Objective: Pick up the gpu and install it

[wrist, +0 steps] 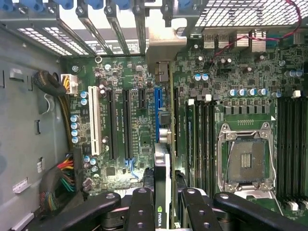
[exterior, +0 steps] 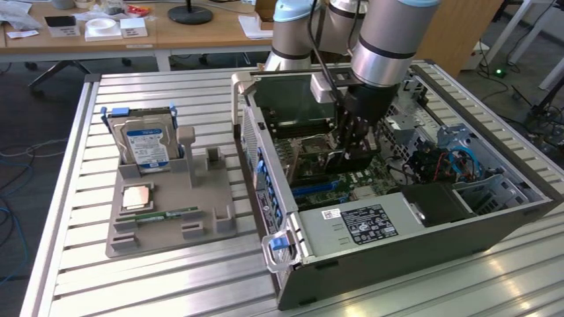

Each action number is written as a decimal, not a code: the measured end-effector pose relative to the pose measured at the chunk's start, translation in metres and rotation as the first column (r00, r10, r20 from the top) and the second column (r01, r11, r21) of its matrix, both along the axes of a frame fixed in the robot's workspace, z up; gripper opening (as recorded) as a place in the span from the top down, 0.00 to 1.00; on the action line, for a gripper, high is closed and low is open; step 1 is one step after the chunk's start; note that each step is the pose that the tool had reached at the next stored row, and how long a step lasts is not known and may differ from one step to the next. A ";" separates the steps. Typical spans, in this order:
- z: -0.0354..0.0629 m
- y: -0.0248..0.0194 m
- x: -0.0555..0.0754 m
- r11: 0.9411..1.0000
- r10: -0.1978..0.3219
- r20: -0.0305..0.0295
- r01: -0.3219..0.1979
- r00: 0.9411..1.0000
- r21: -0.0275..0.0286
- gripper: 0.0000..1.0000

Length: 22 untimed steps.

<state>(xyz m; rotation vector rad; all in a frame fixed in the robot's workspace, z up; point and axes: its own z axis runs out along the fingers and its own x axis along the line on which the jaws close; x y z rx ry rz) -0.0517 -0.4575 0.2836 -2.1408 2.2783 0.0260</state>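
gpu [wrist: 162,192] cropped (seen edge-on), NVIDIA [exterior: 363,224] print readable

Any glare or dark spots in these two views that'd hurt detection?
Exterior view: strong glare on the slatted table, computer case interior shadowed under the arm. Wrist view: blown-out white behind the vent grille; motherboard evenly lit; pincer gripping the gpu reads dark.

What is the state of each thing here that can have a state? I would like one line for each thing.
end effector, shut on the graphics card.
graphics card, held on edge at the blue slot; seated or not, cannot tell.
computer case, lying on its side, side panel off.
processor socket, empty.
hard drive, standing upright in the grey tray.
memory stick, standing on its long edge in the tray.
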 end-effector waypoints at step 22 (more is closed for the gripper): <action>-0.0110 0.0000 -0.013 1.000 0.002 0.005 -0.002 1.000 0.000 0.73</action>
